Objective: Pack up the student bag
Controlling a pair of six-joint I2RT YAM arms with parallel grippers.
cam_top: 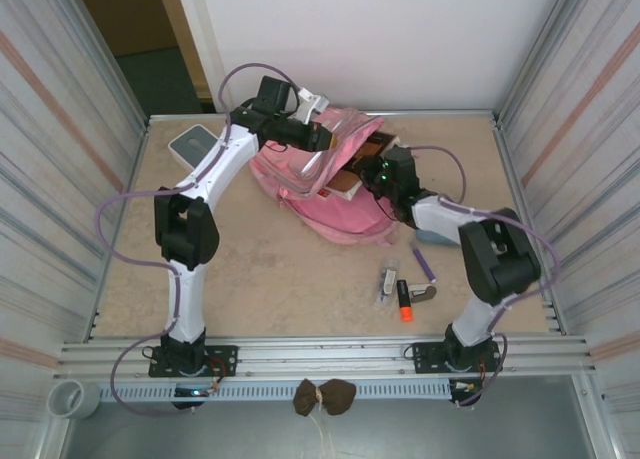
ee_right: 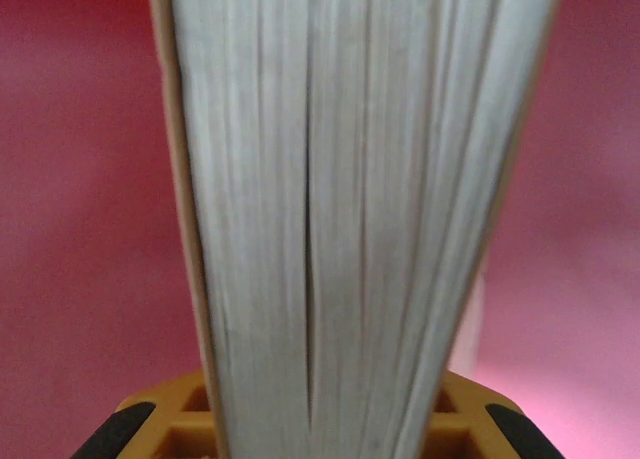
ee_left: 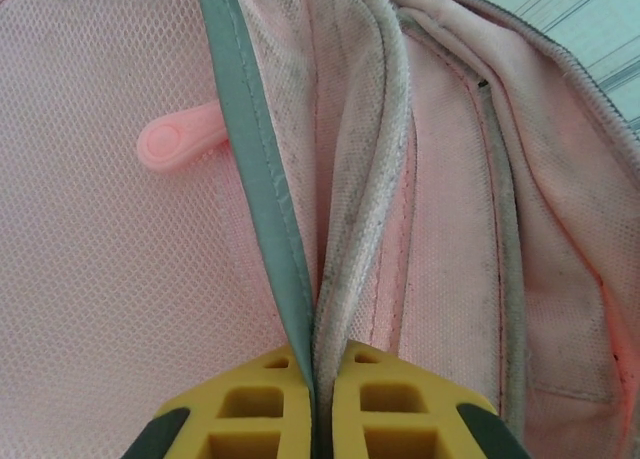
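Pinching student bag (ee_left: pixel 450 229) rim, nearly closed: left pincer (ee_left: pixel 315 384) | right pincer (ee_right: pixel 310 424): clamped on book (ee_right: pixel 340 179) pages

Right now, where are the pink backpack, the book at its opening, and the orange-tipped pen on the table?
pink backpack (cam_top: pixel 345 222): top view, its lower front fabric.
book (ee_right: pixel 340 209): right wrist view, its page edges.
orange-tipped pen (cam_top: pixel 404 304): top view, middle of its barrel.
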